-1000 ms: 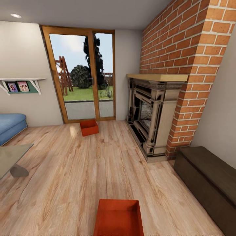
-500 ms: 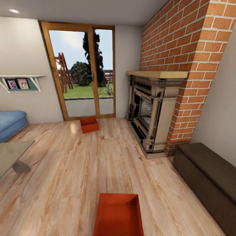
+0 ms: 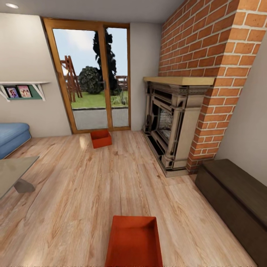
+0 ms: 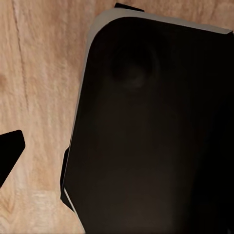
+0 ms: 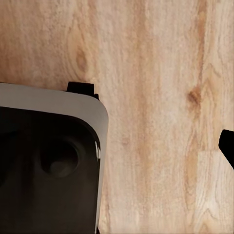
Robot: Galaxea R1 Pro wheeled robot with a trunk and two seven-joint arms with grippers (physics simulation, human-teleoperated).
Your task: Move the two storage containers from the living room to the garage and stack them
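In the head view the two storage containers rest on the light wood planks of the living room. One orange-red container [image 3: 134, 241] lies close in front of me at the lower middle, open side up and empty. The other container [image 3: 101, 138] sits far off by the glass doors [image 3: 92, 74]. In the left wrist view a black fingertip [image 4: 9, 151] shows at the picture's edge beside my dark base [image 4: 156, 126]. The right wrist view has a black fingertip [image 5: 228, 146] over bare planks, near the base [image 5: 48, 170]. Nothing is held.
A brick fireplace [image 3: 174, 122] stands at the right, with a dark low bench [image 3: 237, 200] nearer along the right wall. A blue sofa [image 3: 13, 137] and a grey table [image 3: 13, 172] are at the left. Open wood floor [image 3: 92, 185] lies between the containers.
The whole head picture has slid upward a little, so the camera has moved. Both containers stay where they were on the planks.
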